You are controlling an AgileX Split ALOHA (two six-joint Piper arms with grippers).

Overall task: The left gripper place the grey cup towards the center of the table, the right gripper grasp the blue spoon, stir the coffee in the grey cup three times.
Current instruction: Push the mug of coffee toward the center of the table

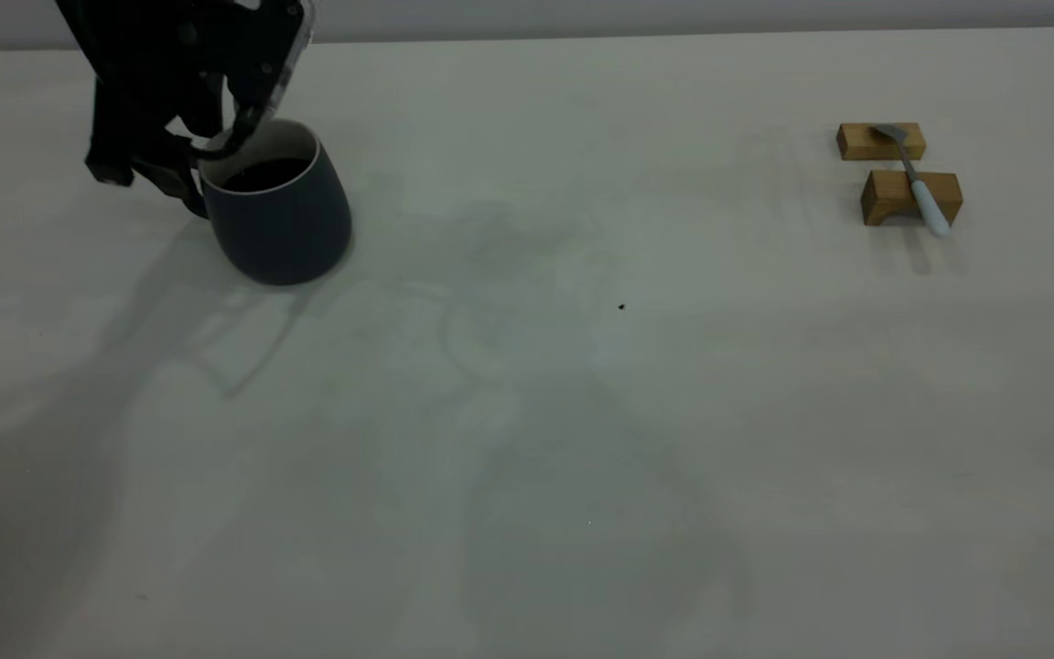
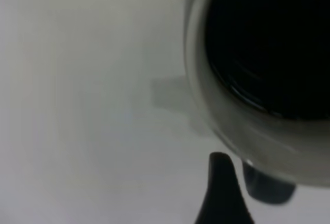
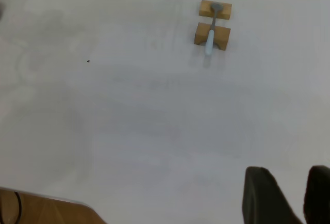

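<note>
Off-white table is being left bare across the near part, apart from a tiny dark speck around the middle. Farther back on the left, the grey cup is being straddled at its rim by the left gripper, one finger inside the rim and the other by the handle side, but it's only starting to close on the cup. The cup is standing upright, and coffee is being held inside, pretty dark. Far right, the blue spoon is being propped across two wooden blocks, bowl on the farther one. The right gripper is being held well away from the spoon, fingers slightly apart, holding nothing.
</note>
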